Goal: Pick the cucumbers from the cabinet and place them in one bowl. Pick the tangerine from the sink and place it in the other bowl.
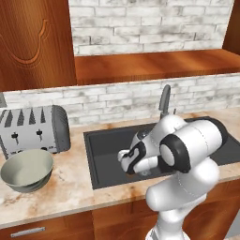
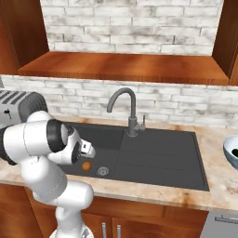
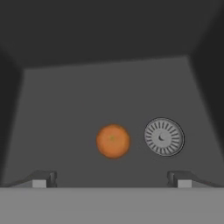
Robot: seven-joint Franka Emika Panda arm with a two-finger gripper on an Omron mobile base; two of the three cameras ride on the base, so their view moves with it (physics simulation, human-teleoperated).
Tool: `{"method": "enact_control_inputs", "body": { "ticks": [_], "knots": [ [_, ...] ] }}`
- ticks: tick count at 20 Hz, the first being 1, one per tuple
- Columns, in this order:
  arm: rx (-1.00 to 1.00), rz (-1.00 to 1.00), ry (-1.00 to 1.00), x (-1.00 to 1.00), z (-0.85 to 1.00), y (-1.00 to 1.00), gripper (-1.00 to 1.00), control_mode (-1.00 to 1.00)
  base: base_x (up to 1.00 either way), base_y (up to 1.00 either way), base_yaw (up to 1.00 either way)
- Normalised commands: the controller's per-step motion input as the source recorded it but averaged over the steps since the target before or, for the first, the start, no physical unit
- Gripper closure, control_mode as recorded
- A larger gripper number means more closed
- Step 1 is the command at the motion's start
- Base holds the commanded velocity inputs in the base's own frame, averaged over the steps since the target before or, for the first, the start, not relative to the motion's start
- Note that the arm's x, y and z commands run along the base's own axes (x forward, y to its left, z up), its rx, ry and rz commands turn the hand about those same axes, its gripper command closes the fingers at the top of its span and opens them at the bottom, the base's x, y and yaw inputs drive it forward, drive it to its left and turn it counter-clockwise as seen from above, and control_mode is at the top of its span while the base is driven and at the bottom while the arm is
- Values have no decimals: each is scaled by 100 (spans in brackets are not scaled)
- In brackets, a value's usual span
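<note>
1. The tangerine lies on the dark floor of the sink, near the middle of the hand view and apart from every wall of the basin.
2. The round metal drain sits at about 3 o'clock from the fruit, just beside it without touching.
3. The gripper hangs above the fruit with its jaws spread wide; the two fingertips stand at about 7 and 5 o'clock from the tangerine, nothing between them.
4. In the right base view the tangerine shows just left of the drain, under the white hand.
5. The curved grey tap rises at the sink's back edge, at about 1 o'clock from the fruit.
6. The grey-green bowl stands on the counter left of the sink, just in front of a toaster.
7. The pale blue bowl sits on the counter right of the sink, something dark inside it.
8. The cabinet shelf bay runs above the brick backsplash.
</note>
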Motion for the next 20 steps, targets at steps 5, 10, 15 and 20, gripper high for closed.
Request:
{"method": "enact_control_inputs", "body": {
  "ticks": [5,10,15,20],
  "knots": [
    [0,1,2,0,-10,0,-100,-100,0,0,0],
    [0,0,6,11,-27,0,-100,-100,0,0,0],
    [0,0,1,48,-52,-5,-100,-100,0,0,0],
    [0,0,0,4,-34,0,-100,-100,0,0,0]
  ]
}}
